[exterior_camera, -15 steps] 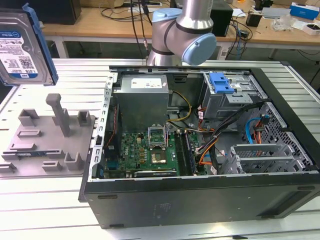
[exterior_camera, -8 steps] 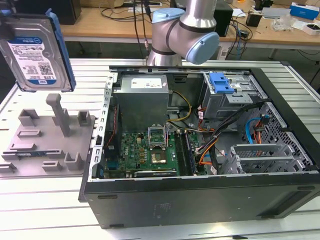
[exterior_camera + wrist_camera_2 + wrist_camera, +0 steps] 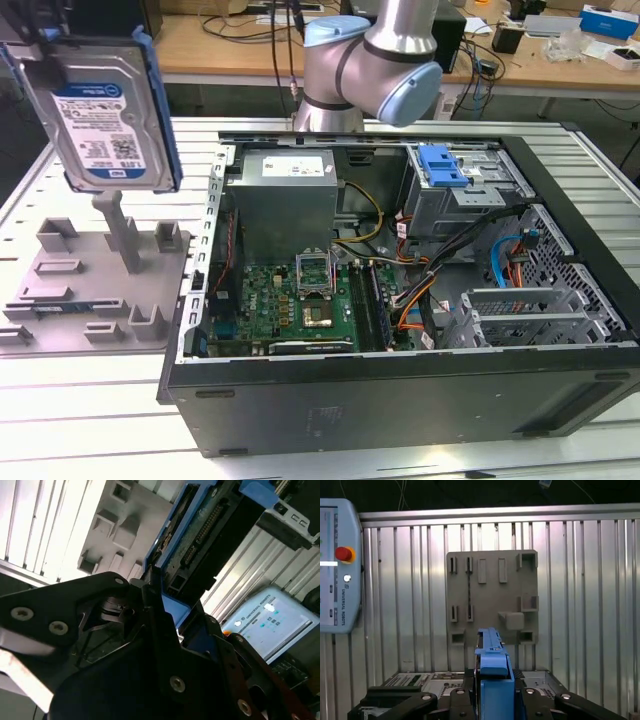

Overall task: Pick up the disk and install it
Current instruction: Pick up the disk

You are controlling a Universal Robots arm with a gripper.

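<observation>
End effector [image 3: 493, 682]: clamping on the blue carrier edge of the Disk [image 3: 105, 105].
Disk: hanging above grey fixture [image 3: 95, 290], at the exterior view's left.
Progress: pickup is looking done; installing into computer case [image 3: 400, 400] is not yet showing.

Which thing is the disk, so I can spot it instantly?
Find the open computer case; at the exterior view's left of it lies a grey fixture with posts. Held above that by the jaws is the disk: a flat silver drive, white-and-blue label, blue frame around it, unlike the plain grey fixture.
</observation>
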